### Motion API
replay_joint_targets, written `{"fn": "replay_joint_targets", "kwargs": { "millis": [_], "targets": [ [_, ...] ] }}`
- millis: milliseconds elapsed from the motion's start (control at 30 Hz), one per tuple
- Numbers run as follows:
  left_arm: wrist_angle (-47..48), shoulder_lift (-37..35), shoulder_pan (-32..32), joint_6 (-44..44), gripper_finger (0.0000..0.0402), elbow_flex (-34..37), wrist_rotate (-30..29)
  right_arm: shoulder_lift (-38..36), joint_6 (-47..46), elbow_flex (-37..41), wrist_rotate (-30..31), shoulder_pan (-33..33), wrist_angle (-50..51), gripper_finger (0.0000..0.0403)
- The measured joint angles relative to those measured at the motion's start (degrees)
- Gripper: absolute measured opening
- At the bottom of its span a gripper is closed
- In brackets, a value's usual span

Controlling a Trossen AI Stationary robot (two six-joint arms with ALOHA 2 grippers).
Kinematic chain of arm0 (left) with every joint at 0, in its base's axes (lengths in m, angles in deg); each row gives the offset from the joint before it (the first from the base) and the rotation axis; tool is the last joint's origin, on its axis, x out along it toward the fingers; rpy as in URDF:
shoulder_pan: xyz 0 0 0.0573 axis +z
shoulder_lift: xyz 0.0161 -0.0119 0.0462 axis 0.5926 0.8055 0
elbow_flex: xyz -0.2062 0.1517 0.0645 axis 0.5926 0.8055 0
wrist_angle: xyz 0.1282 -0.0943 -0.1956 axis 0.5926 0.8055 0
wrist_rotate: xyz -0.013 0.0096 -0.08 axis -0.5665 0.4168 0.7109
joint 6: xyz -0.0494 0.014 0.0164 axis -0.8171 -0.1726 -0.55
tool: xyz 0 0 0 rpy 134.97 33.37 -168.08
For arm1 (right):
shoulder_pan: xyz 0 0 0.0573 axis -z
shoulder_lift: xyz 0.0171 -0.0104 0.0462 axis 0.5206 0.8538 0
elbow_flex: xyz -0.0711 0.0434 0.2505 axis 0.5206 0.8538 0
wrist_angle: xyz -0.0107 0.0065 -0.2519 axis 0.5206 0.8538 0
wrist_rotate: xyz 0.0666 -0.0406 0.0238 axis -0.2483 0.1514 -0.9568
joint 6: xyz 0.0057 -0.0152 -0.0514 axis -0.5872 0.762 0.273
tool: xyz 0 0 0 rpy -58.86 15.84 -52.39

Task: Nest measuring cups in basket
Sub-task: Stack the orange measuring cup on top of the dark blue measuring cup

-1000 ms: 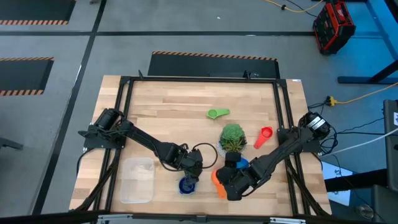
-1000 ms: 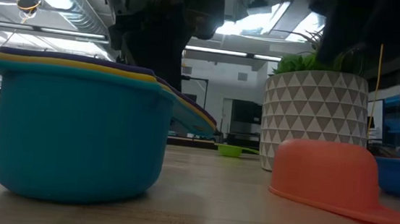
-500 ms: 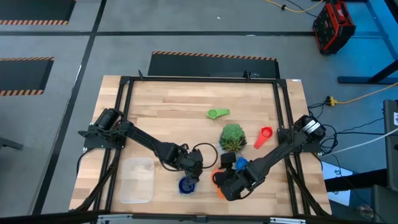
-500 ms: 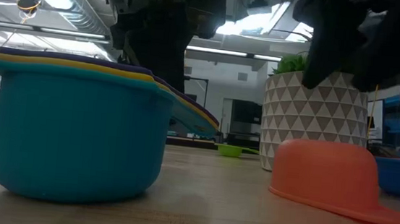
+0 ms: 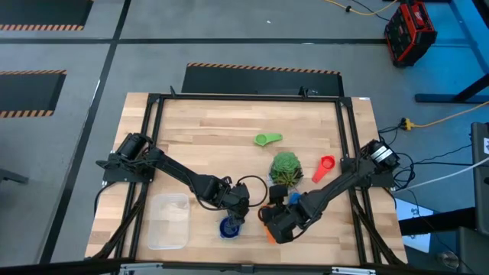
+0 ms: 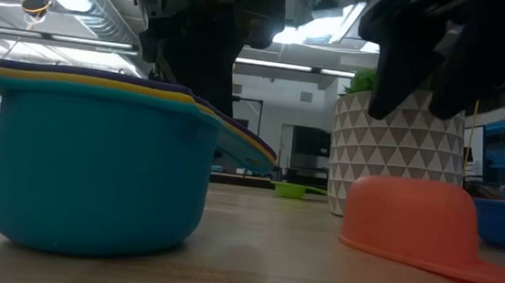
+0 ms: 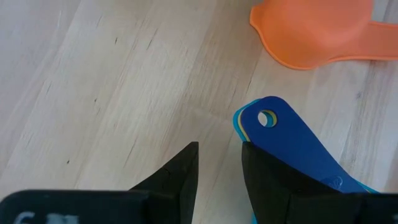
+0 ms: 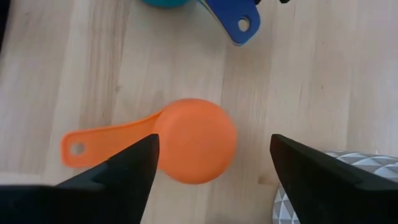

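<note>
- basket (image 5: 169, 221): clear tray near the counter's (image 5: 214, 130) front-left corner. Contents can't be made out through the plastic.
- left gripper (image 5: 234, 214): at the counter's front edge, just right of the basket, over the nested stack (image 5: 228, 227). Left wrist view shows its jaws parted by a narrow gap with the stack's blue handle (image 7: 292, 146) against one finger (image 7: 267, 180); can't tell whether anything is clamped.
- nested stack: teal cup (image 6: 94, 169) outermost, yellow and dark blue rims layered on top, upright on the counter, outside the basket.
- orange cup (image 8: 194, 140): upside down on the counter, just right of the stack, near the front edge, handle lying flat.
- right gripper (image 5: 273, 221): above the orange cup, jaws wide apart, one finger either side of it in the right wrist view; low view shows the fingers (image 6: 407, 54) above the cup, not touching, nothing held.
- green cup (image 5: 267, 139): mid-counter toward the back, well apart from the rest.
- potted plant (image 5: 286, 169): white patterned pot, centre-right, just behind the orange cup.
- blue cup (image 5: 296, 200): right beside the pot on its front side, partly hidden by the right arm.
- red cup (image 5: 325, 166): near the counter's right edge, right of the plant.
</note>
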Motion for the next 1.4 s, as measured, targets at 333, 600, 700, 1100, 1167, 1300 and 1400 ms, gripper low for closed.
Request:
{"fn": "replay_joint_targets", "kwargs": {
  "millis": [333, 600, 700, 1100, 1167, 1300, 1400],
  "targets": [
    [0.0, 0.0, 0.0, 0.0, 0.0115, 0.0, 0.0, 0.0, -1.7, 0.0, -0.7, 1.3, -1.9, 0.0354],
    [0.1, 0.0, 0.0, 0.0, 0.0115, 0.0, -0.8, 0.0, 2.5, 0.0, -0.7, 1.1, -4.7, 0.0355],
    [0.1, 0.0, 0.0, 0.0, 0.0115, 0.0, -0.9, 1.0, 1.2, -0.1, -0.8, 1.1, -4.5, 0.0355],
    [2.0, -3.4, 0.0, 0.0, 0.0115, 0.0, -0.8, 5.8, 1.3, -0.1, -4.9, 1.8, -4.2, 0.0355],
    [2.3, -4.4, 0.0, 0.0, 0.0115, 0.0, -0.7, 5.9, 1.2, -0.1, -4.8, 2.4, -4.2, 0.0355],
    [3.0, -6.2, -0.4, 0.9, 0.0115, 0.0, -0.8, 5.9, 1.2, -0.1, -5.7, 3.3, -4.2, 0.0355],
    [3.5, -7.6, -0.9, 1.3, 0.0115, 0.0, -1.0, 6.0, 1.2, -0.1, -8.2, 3.8, -4.2, 0.0355]
  ]
}}
